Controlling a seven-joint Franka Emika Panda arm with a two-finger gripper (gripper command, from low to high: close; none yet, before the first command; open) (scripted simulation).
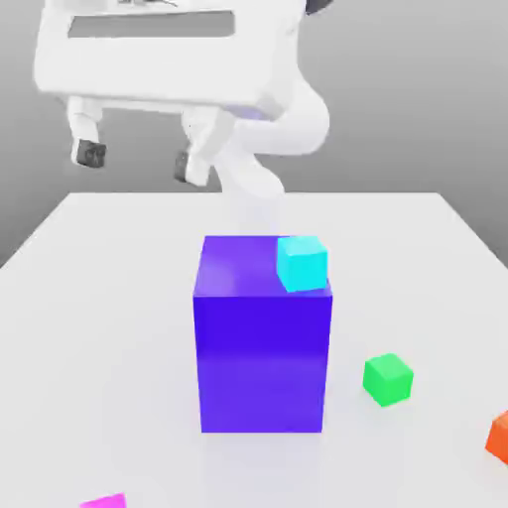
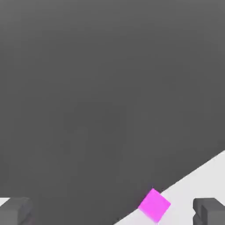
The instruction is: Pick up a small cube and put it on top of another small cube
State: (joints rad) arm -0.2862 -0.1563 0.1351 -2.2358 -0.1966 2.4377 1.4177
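The small cube (image 1: 104, 501) is bright magenta and lies at the near edge of the white table (image 1: 99, 298), toward the exterior view's left. In the hand view the same magenta cube (image 2: 154, 205) sits right at the table's edge, between my two dark fingertips (image 2: 210, 212). My gripper (image 1: 139, 157) hangs open high above the near left part of the table, holding nothing and well away from every cube. A green cube (image 1: 387, 379) of about the same size rests on the table to the exterior view's right of the big block.
A tall blue-violet block (image 1: 263, 337) stands mid-table with a cyan cube (image 1: 302, 263) on its top near right corner. An orange cube (image 1: 499, 437) sits at the exterior view's right edge. The arm's white body rises behind the block.
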